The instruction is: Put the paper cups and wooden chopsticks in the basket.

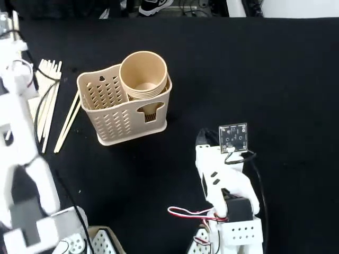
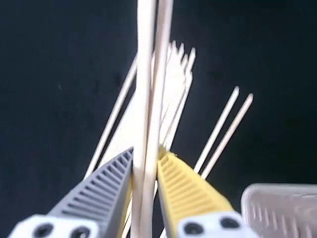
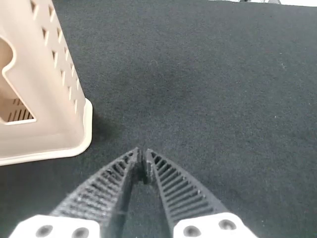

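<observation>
1. The left pincer is clamped on a pair of wooden chopsticks. Its arm stands at the left edge of the high view.
2. The right pincer is together and grips nothing. It sits low over the black counter, near a bottom corner of the basket.
3. The basket stands upper left of centre in the high view. The paper cups are stacked upright in its right-hand compartment, and the left-hand compartment seems to hold nothing.
4. The loose chopsticks lie farthest, fanned on the counter at the upper left. Two of them lie just beside the basket's left wall.
5. The cups look finished, so the chopsticks are the step in hand. The next move likely calls for bringing the gripped pair over the free compartment, pointing them downward, and then letting go.
</observation>
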Motion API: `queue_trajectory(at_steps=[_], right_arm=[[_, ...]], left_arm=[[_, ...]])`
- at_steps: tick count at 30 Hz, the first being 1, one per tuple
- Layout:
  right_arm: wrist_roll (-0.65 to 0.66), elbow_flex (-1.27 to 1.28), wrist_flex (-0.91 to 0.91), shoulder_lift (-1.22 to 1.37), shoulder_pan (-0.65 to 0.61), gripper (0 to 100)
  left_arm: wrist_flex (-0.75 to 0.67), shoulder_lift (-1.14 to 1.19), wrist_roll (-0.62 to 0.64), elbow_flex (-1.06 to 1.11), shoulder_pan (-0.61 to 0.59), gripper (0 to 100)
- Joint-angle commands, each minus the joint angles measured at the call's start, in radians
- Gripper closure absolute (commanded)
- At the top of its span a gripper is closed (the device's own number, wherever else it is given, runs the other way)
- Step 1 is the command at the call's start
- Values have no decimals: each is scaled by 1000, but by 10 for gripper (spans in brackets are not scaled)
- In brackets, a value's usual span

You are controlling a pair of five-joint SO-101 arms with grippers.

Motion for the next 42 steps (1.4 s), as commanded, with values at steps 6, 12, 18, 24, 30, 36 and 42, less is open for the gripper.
queue_trajectory(at_steps=[6, 12, 18, 24, 30, 36, 42], right_arm=[[9, -4, 3, -70, -12, 979], [9, -4, 3, -70, -12, 979], [9, -4, 3, -70, -12, 979], [9, -4, 3, -70, -12, 979], [9, -4, 3, -70, -12, 979], [9, -4, 3, -70, -12, 979], [9, -4, 3, -70, -12, 979]], left_arm=[[-410, -549, 23, 387, 156, 973], [-489, -661, 29, 282, 271, 973], [-450, -667, 203, 139, 306, 973], [-454, -663, 354, 119, 306, 973], [-454, -661, 410, 213, 360, 973], [-463, -660, 341, 349, 458, 973], [-646, -661, 341, 584, 461, 971]])
